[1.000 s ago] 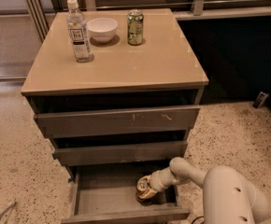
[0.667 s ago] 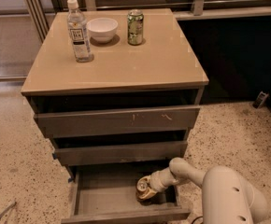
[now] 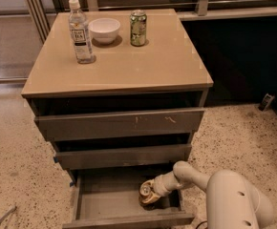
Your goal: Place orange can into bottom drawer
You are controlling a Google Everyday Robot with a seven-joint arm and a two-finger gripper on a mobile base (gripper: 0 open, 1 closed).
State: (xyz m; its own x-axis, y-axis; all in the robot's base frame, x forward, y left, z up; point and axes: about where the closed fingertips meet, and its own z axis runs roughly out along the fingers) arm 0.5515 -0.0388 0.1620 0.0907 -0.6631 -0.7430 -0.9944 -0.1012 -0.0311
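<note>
Gripper (image 3: 154, 190) is letting go of the can (image 3: 145, 193) at the drawer's (image 3: 124, 220) three o'clock; we are aiming to leave it seated flat

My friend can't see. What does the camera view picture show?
The robot's end effector reaches into the open bottom drawer, at the orange can inside it. On the cabinet top stand a water bottle, a white bowl and a green can.
</note>
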